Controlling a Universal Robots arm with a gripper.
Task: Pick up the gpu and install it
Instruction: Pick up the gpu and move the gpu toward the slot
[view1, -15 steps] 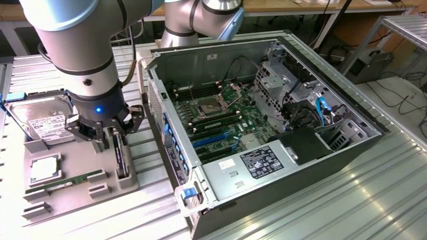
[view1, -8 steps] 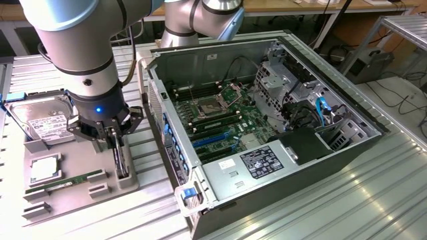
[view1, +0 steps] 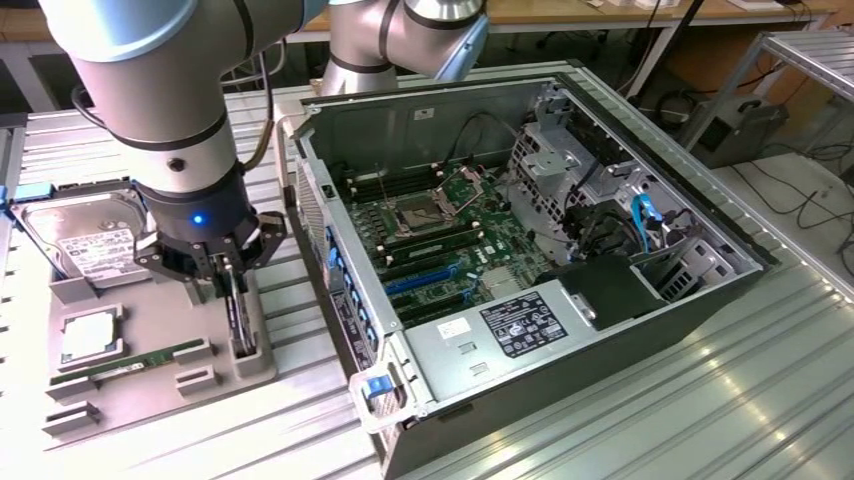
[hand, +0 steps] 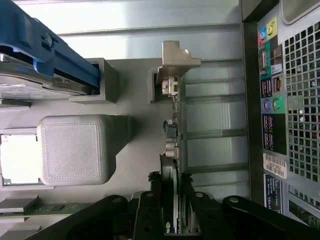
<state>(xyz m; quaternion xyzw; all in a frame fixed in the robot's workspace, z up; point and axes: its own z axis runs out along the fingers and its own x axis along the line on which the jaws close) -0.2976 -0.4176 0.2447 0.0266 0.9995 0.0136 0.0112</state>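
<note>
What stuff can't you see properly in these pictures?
- gpu, exterior view: it stands on edge in its holder, top covered by the gripper; its flat faces do not show.
- gpu, wrist view: edge-on, near end covered by the gripper.
- Hard drive, exterior view: one corner behind the arm; label print too small to read.
- Case, exterior view: bottom corner cut off by the picture's edge.

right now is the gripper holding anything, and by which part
Yes: the gripper grips the top edge of the gpu, away from its bracket, the card standing in its holder.
</note>
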